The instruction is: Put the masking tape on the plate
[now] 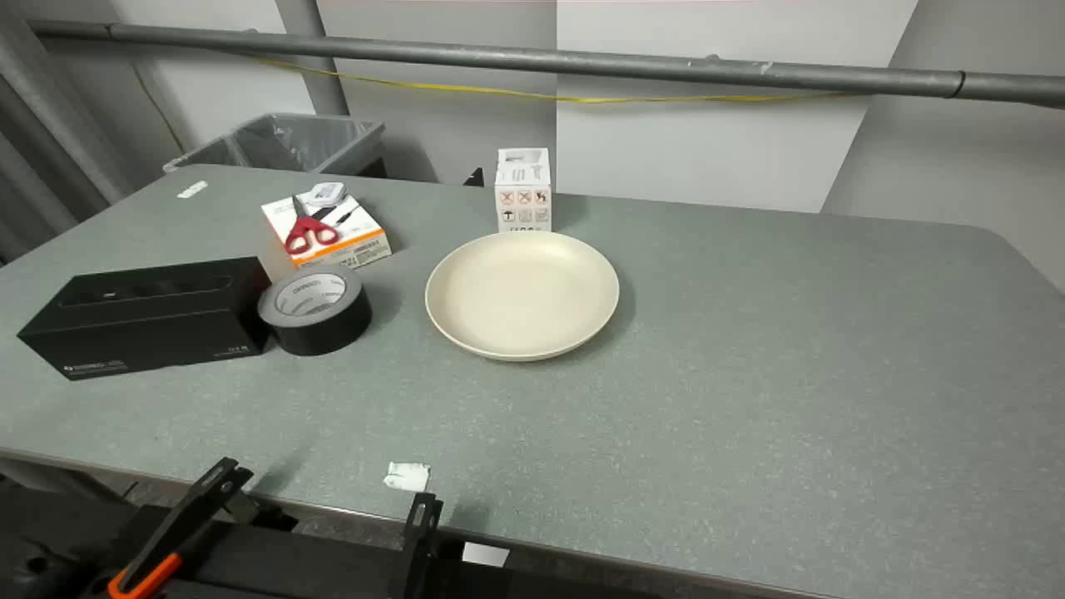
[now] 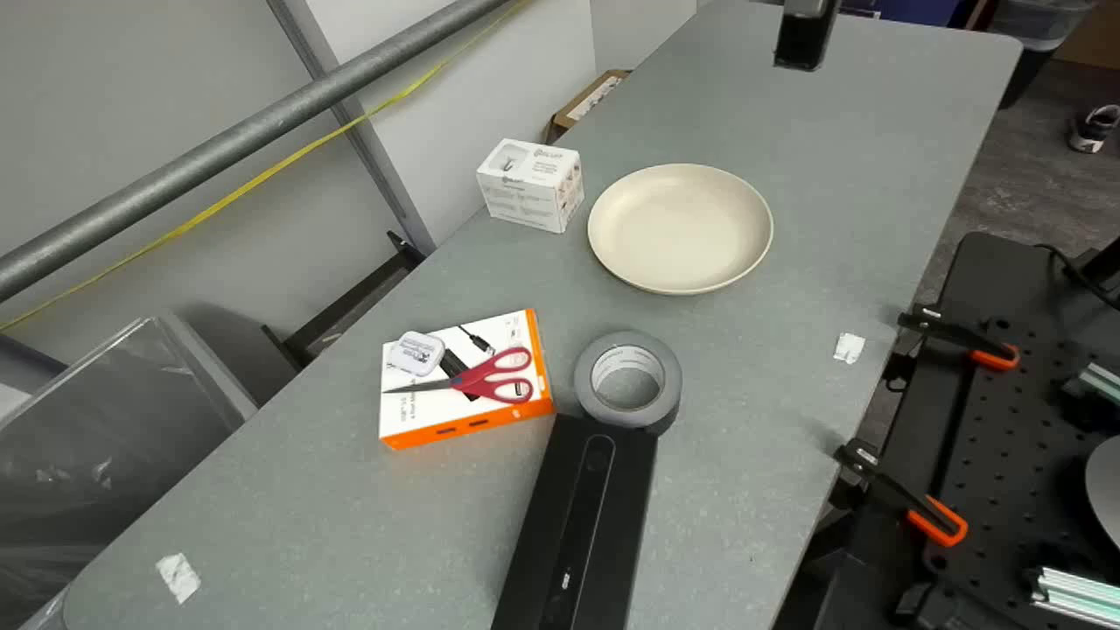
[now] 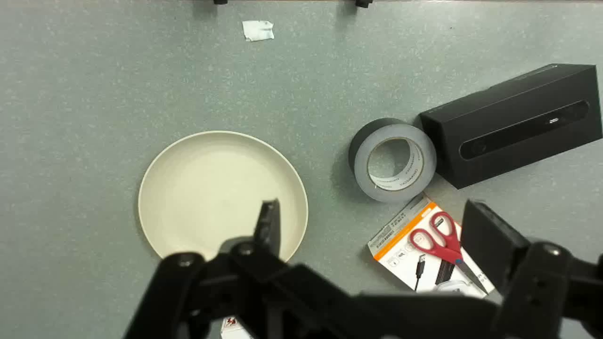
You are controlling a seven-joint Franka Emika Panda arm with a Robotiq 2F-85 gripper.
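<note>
In an exterior view we've got the masking tape [image 1: 326, 329] lying flat on the counter [image 1: 749, 391], hole facing up, pretty much touching the end of the long black box [image 1: 158, 324]. The plate [image 1: 522, 293] sits apart from the tape with nothing on it, so yeah, the main job isn't done.

In an exterior view we also get the scissors [image 2: 479, 378] lying on the white-and-orange box [image 2: 437, 408], with the tape just beside that box's corner; can't tell if those two touch. Tape's clearly closer to both boxes than to the plate.

Wrist view's the handy one for us. The tool [image 3: 372, 215] is spread wide and has hold of nothing; the tape shows past the gap, not in it. Our read: we're at the lining-up stage at best, so grabbing it, lifting, carrying it over and setting it down on the plate are all left to do.
</note>
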